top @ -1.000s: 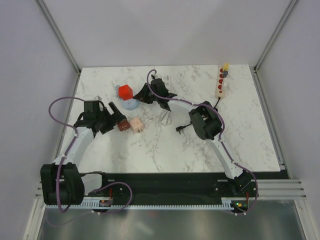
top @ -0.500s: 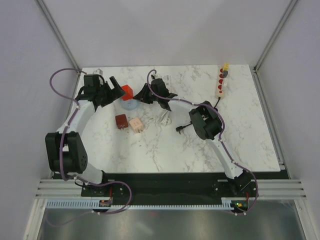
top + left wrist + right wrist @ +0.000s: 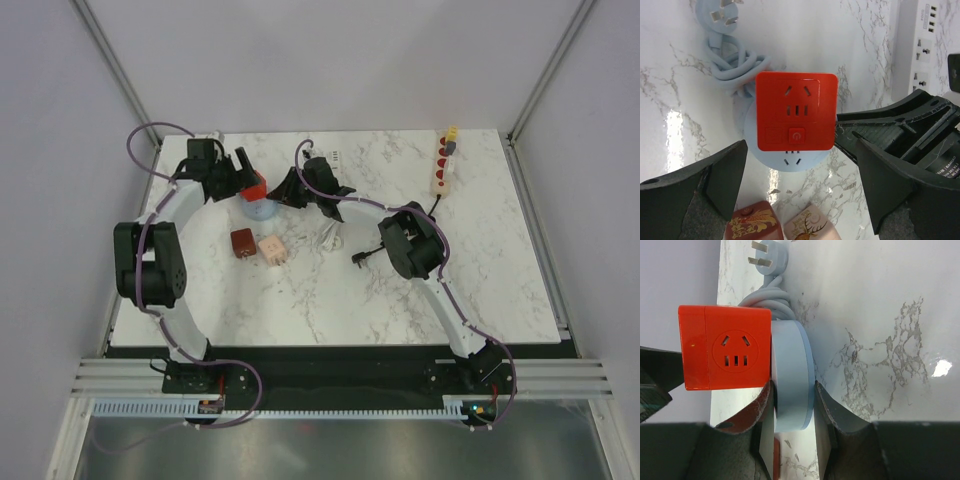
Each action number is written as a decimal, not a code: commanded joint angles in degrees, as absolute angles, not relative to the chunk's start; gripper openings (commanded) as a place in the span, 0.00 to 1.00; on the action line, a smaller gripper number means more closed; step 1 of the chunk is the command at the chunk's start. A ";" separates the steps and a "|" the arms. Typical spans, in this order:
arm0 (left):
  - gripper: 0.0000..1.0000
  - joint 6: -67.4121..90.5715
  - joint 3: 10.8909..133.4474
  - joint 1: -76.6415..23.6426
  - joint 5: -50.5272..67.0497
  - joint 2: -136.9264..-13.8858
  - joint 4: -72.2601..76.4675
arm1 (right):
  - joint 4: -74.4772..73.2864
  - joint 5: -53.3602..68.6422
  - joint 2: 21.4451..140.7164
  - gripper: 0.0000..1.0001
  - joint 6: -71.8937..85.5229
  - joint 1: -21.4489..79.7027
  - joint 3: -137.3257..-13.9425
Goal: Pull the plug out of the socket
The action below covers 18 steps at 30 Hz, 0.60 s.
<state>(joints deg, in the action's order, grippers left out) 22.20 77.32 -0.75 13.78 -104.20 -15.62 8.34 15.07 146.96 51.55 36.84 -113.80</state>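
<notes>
Sitting toward the far-left corner of the marble tabletop [image 3: 400,290], red cube-shaped plastic plug [image 3: 796,111], seated on pale blue round plastic socket [image 3: 792,375], left gripper [image 3: 799,155] spread wide either side of the cube, not touching, right gripper [image 3: 792,407] clamped on the socket's rim

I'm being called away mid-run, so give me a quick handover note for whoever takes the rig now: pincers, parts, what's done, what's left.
Left pincer: open, framing the red cube plug, not closed on it.
Right pincer: shut on the blue round socket under the plug.
Done: socket braced.
Left to do: close the left pincer on the plug and pull it off; it sits seated on the socket.
</notes>
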 commanded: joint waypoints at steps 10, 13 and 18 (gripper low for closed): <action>0.89 19.78 82.09 -2.90 13.27 -109.33 -12.66 | -3.34 12.30 150.29 0.00 45.35 36.74 -110.83; 0.85 19.60 82.35 -2.99 13.36 -109.69 -12.83 | -3.34 12.31 150.29 0.00 45.35 36.74 -110.92; 0.89 19.34 82.97 -2.90 12.66 -110.21 -13.62 | -3.34 12.30 150.29 0.00 45.35 36.74 -110.92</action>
<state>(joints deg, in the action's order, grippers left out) 21.32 79.99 -2.72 13.39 -109.80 -14.63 8.14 15.84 146.96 51.57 36.80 -113.78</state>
